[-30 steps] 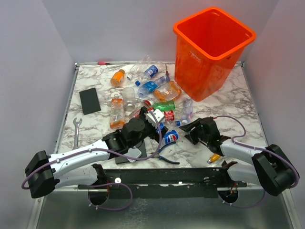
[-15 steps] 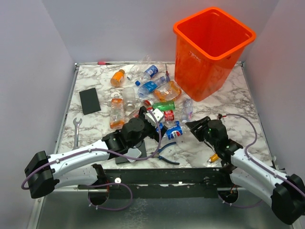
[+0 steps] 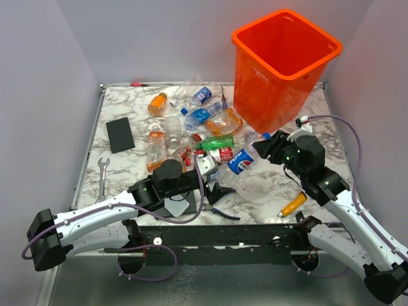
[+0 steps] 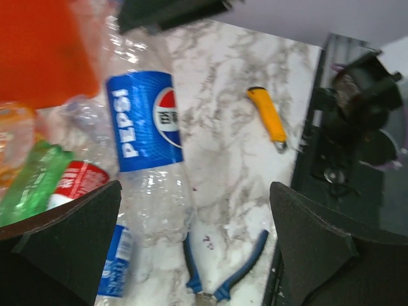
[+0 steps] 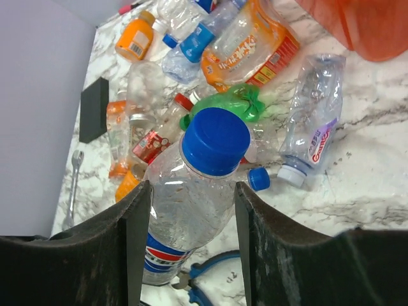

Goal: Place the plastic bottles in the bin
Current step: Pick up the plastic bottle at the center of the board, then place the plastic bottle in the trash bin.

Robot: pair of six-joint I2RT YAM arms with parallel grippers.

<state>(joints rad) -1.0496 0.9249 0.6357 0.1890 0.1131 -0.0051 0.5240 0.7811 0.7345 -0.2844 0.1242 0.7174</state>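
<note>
My right gripper (image 3: 266, 150) is shut on a clear Pepsi bottle (image 3: 242, 160) just below its blue cap (image 5: 215, 140), holding it tilted above the table, in front of the orange bin (image 3: 284, 64). In the right wrist view the bottle (image 5: 185, 210) fills the gap between both fingers (image 5: 131, 255). Several other plastic bottles (image 3: 197, 121) lie in a pile left of the bin: clear, orange (image 3: 157, 103) and green (image 3: 217, 143). My left gripper (image 3: 215, 182) stands open and holds nothing, raised near the pile's front edge, with the held bottle (image 4: 143, 121) ahead of it.
Blue-handled pliers (image 3: 223, 207) lie just in front of my left gripper, and a yellow utility knife (image 3: 291, 205) lies to the right. A black pad (image 3: 120, 134) and a wrench (image 3: 102, 175) lie at the left. A red pen (image 3: 140, 83) rests on the far edge.
My right gripper closed on the Pepsi bottle and lifted it up and back toward the bin. The left arm drew back a little, still open.
</note>
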